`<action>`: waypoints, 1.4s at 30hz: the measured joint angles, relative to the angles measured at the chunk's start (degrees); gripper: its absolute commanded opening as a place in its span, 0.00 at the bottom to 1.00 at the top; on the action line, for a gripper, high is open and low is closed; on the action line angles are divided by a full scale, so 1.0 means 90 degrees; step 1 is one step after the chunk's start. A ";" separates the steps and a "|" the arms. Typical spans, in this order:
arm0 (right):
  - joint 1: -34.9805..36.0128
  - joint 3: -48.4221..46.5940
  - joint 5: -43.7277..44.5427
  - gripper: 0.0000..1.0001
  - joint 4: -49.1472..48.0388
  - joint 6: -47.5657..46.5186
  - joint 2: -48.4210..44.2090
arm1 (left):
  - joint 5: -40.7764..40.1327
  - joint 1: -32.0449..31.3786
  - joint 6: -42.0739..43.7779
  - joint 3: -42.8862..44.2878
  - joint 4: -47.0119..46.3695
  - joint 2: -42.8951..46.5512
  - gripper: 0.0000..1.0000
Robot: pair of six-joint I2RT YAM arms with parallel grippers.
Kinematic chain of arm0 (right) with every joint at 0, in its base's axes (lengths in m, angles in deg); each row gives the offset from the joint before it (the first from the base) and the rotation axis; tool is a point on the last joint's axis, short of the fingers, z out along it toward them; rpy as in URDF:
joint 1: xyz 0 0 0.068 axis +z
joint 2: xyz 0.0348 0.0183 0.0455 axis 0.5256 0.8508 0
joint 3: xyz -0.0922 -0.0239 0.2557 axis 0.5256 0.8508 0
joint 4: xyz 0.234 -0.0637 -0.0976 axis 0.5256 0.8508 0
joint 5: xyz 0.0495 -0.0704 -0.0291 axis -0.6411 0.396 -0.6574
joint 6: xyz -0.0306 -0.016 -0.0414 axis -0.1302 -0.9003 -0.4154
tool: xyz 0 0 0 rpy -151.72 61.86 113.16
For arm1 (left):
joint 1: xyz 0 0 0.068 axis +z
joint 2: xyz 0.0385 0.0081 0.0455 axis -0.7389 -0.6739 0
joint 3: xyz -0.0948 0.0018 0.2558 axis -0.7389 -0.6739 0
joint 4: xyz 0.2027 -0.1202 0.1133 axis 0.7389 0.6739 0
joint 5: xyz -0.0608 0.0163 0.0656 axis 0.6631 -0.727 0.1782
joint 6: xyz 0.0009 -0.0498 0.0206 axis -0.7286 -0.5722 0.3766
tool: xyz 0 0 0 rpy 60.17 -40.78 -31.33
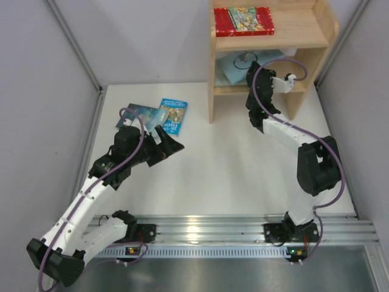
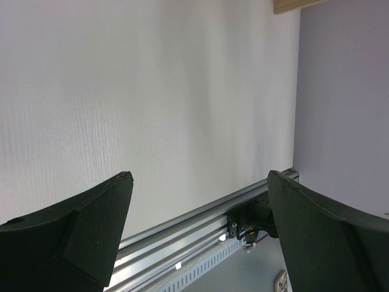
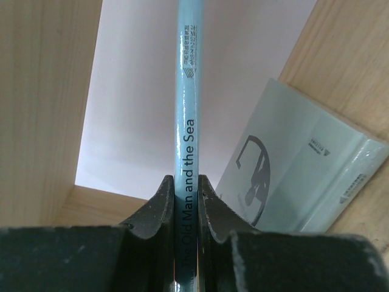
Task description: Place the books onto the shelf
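The light wooden shelf (image 1: 325, 25) stands at the back right. A red book (image 1: 244, 20) lies flat on its top tier. My right gripper (image 1: 254, 66) reaches into the lower tier, where a pale blue-green cover (image 1: 230, 68) shows. In the right wrist view that gripper (image 3: 187, 182) is shut on the spine of a pale blue-green book (image 3: 186, 103) held roughly flat. A second pale book with a black circular mark (image 3: 292, 176) lies flat at the right on the shelf's wood (image 3: 42, 103). On the table lie a bright blue book (image 1: 174, 115) and a dark teal book (image 1: 137, 112). Just in front of them my left gripper (image 1: 172, 146) (image 2: 200, 182) is open and holds nothing.
The white table (image 1: 237, 158) is bounded by grey walls left and right. An aluminium rail (image 1: 243, 226) runs along the near edge and carries both arm bases. The right arm's base (image 2: 249, 222) shows in the left wrist view.
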 measured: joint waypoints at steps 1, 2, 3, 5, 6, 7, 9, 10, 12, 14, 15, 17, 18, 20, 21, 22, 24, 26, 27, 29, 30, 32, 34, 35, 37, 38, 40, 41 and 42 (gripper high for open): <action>0.0007 -0.0051 -0.0053 0.00 -0.0002 -0.0032 0.0056 | 0.0000 0.0000 0.0000 0.0000 0.0000 0.0000 0.97; 0.0027 -0.0075 -0.0107 0.00 0.0007 -0.0053 0.0085 | 0.0000 0.0000 -0.0002 0.0000 0.0000 0.0000 0.96; 0.0053 -0.0078 -0.0151 0.00 0.0049 -0.0104 0.0095 | 0.0000 0.0000 -0.0007 0.0000 0.0000 0.0002 0.96; 0.0126 -0.0078 -0.0158 0.00 0.0087 -0.0175 0.0095 | -0.0002 0.0000 -0.0015 0.0000 -0.0002 0.0017 0.96; 0.0153 -0.0078 -0.0136 0.00 0.0087 -0.0192 0.0095 | -0.0002 0.0000 -0.0032 -0.0002 -0.0010 0.0032 0.96; 0.0153 -0.0075 -0.0138 0.00 0.0083 -0.0204 0.0092 | -0.0002 0.0000 -0.0036 -0.0002 -0.0015 0.0046 0.96; 0.0153 0.0005 -0.0168 0.02 0.0022 -0.0233 0.0078 | -0.0005 0.0000 -0.0044 -0.0012 -0.0029 0.0085 0.96; 0.0158 0.0061 -0.0187 0.02 0.0000 -0.0272 0.0061 | -0.0002 0.0000 -0.0049 -0.0017 -0.0029 0.0100 0.96; 0.0160 0.0211 -0.0226 0.06 0.0027 -0.0328 0.0022 | -0.0002 0.0000 -0.0056 -0.0029 -0.0034 0.0124 0.96; 0.0160 0.0284 -0.0262 0.07 0.0056 -0.0316 -0.0007 | -0.0005 0.0000 -0.0058 -0.0053 -0.0032 0.0146 0.96; 0.0160 0.0296 -0.0289 0.09 0.0068 -0.0321 -0.0034 | -0.0010 0.0000 -0.0061 -0.0061 -0.0032 0.0160 0.95; 0.0160 0.0296 -0.0393 0.11 0.0168 -0.0357 -0.0112 | -0.0019 0.0000 -0.0063 -0.0063 -0.0032 0.0187 0.95; 0.0160 0.0306 -0.0464 0.13 0.0236 -0.0384 -0.0175 | -0.0022 0.0000 -0.0068 -0.0063 -0.0034 0.0209 0.95; 0.0160 0.0391 -0.0610 0.15 0.0279 -0.0413 -0.0294 | -0.0024 0.0000 -0.0083 -0.0066 -0.0036 0.0238 0.95; 0.0160 0.0469 -0.0704 0.16 0.0311 -0.0410 -0.0376 | -0.0024 0.0000 -0.0087 -0.0068 -0.0036 0.0253 0.95; 0.0160 0.0522 -0.0782 0.18 0.0357 -0.0393 -0.0437 | -0.0027 0.0000 -0.0090 -0.0078 -0.0039 0.0267 0.95; 0.0160 0.0629 -0.0942 0.21 0.0415 -0.0357 -0.0546 | -0.0024 0.0000 -0.0114 -0.0102 -0.0051 0.0279 0.94; 0.0160 0.0641 -0.1083 0.22 0.0527 -0.0308 -0.0622 | -0.0024 0.0000 -0.0160 -0.0143 -0.0063 0.0279 0.94; 0.0160 0.0644 -0.1141 0.22 0.0576 -0.0289 -0.0651 | -0.0024 0.0000 -0.0185 -0.0165 -0.0068 0.0279 0.94; 0.0160 0.0716 -0.1256 0.23 0.0619 -0.0243 -0.0699 | -0.0022 0.0000 -0.0214 -0.0189 -0.0070 0.0279 0.93; 0.0160 0.0755 -0.1299 0.23 0.0656 -0.0204 -0.0714 | -0.0024 0.0000 -0.0223 -0.0199 -0.0070 0.0279 0.93; 0.0160 0.0835 -0.1389 0.24 0.0704 -0.0119 -0.0719 | -0.0024 0.0000 -0.0228 -0.0219 -0.0073 0.0296 0.93; 0.0160 0.0928 -0.1467 0.24 0.0753 -0.0015 -0.0719 | -0.0024 0.0000 -0.0240 -0.0233 -0.0073 0.0325 0.93; 0.0160 0.0974 -0.1491 0.22 0.0787 0.0090 -0.0719 | -0.0024 0.0000 -0.0250 -0.0238 -0.0075 0.0340 0.93; 0.0160 0.1015 -0.1508 0.09 0.0804 0.0262 -0.0719 | -0.0024 0.0000 -0.0262 -0.0240 -0.0078 0.0350 0.93; 0.0160 0.1015 -0.1525 0.03 0.0799 0.0321 -0.0719 | -0.0024 0.0000 -0.0272 -0.0240 -0.0078 0.0347 0.92; 0.0160 0.1015 -0.1608 0.00 0.0748 0.0481 -0.0721 | -0.0022 0.0000 -0.0289 -0.0243 -0.0080 0.0347 0.92; 0.0165 0.1015 -0.1630 0.00 0.0750 0.0546 -0.0721 | -0.0022 0.0000 -0.0299 -0.0243 -0.0085 0.0347 0.92; 0.0165 0.1025 -0.1630 0.00 0.0748 0.0605 -0.0721 | -0.0022 0.0000 -0.0308 -0.0243 -0.0085 0.0347 0.92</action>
